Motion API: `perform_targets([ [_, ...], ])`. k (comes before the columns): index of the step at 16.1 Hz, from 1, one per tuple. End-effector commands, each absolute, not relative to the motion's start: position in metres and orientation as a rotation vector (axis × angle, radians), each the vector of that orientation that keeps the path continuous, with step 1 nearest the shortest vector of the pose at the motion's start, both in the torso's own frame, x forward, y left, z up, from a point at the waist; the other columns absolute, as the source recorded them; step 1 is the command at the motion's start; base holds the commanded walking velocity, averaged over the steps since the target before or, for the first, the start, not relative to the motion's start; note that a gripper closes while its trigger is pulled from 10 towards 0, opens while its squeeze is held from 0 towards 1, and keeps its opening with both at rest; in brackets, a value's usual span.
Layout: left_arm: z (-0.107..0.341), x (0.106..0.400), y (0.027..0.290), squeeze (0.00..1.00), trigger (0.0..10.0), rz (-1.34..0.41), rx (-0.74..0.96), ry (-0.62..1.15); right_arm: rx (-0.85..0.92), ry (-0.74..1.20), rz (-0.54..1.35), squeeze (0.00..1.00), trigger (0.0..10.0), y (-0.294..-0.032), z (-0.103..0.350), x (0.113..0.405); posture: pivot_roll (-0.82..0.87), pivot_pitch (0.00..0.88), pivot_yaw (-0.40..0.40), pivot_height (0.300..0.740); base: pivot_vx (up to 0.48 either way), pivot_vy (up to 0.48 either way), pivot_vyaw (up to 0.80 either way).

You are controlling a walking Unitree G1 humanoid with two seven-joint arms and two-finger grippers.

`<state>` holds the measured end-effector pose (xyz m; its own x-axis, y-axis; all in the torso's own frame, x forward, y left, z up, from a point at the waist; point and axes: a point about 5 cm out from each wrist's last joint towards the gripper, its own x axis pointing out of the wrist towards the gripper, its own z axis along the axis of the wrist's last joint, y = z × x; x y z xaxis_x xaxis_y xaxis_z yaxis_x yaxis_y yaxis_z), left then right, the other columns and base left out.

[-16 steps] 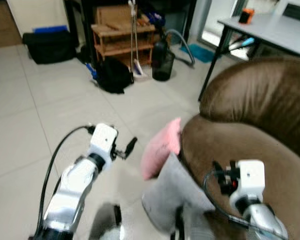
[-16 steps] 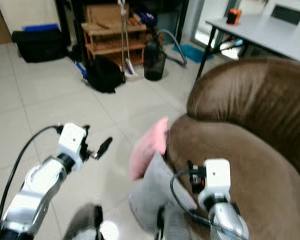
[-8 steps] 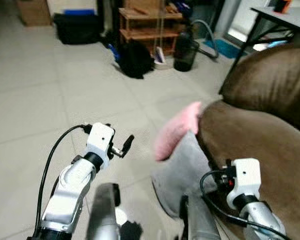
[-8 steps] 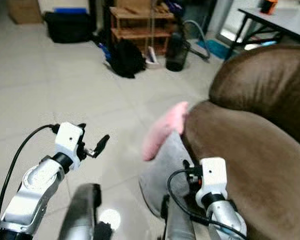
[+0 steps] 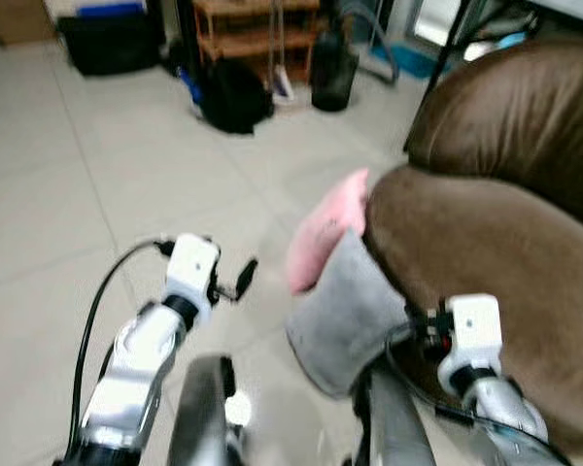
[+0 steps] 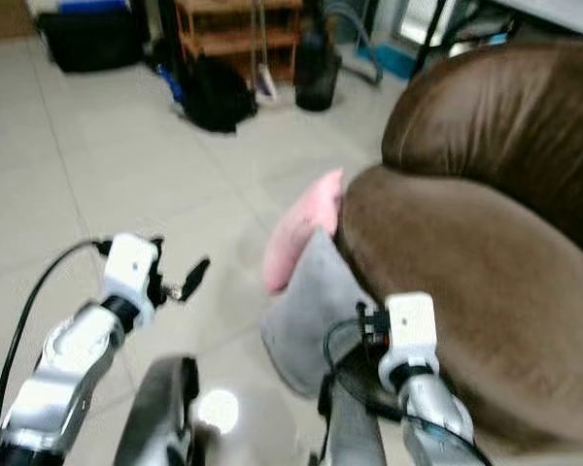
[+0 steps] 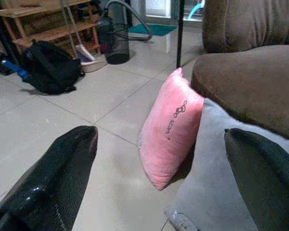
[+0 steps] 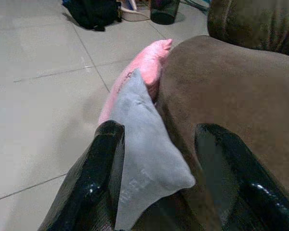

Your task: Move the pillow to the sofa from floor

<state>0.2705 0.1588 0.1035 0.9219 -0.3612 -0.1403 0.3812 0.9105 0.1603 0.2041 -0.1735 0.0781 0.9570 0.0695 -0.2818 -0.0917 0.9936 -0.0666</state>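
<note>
Right wrist view: right gripper (image 8: pixel 156 178) spread wide at the grey pillow (image 8: pixel 139 139), propped on the floor against the sofa (image 8: pixel 231 91), pink pillow (image 7: pixel 168 127) at its twelve o'clock. Left gripper (image 7: pixel 159 192) gapes too. Approach stage; next, close on the grey corner.

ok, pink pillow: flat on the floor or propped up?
Propped up: the pink pillow stands on its edge on the floor, leaning against the sofa beside the grey pillow.

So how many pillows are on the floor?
2. A soft pink pillow stands leaning against the brown sofa, and a grey fabric pillow leans beside it. Others may be hidden.
</note>
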Motion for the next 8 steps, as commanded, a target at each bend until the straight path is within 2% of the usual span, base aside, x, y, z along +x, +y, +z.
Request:
perform_targets([
  [1, 0.105, 0.27, 0.1588, 0.0, 10.0, -0.386, 0.197, 0.106, -0.081, 0.301, 0.081, 0.0, 10.0, -0.1745, 0.0755, 0.2042, -0.04, 0.065, -0.068, 0.566, 0.285, 0.0, 0.0],
  [7, 0.1059, 0.2685, 0.1586, 0.0, 10.0, -0.385, 0.195, 0.104, -0.101, 0.301, 0.112, 0.0, 10.0, -0.1728, 0.0753, 0.2078, -0.03, 0.059, -0.075, 0.566, 0.289, 0.0, 0.0],
  [8, 0.1065, 0.2685, 0.1588, 0.0, 10.0, -0.384, 0.194, 0.102, -0.112, 0.3, 0.131, 0.0, 10.0, -0.1707, 0.0757, 0.2084, -0.03, 0.057, -0.076, 0.566, 0.292, 0.0, 0.41],
])
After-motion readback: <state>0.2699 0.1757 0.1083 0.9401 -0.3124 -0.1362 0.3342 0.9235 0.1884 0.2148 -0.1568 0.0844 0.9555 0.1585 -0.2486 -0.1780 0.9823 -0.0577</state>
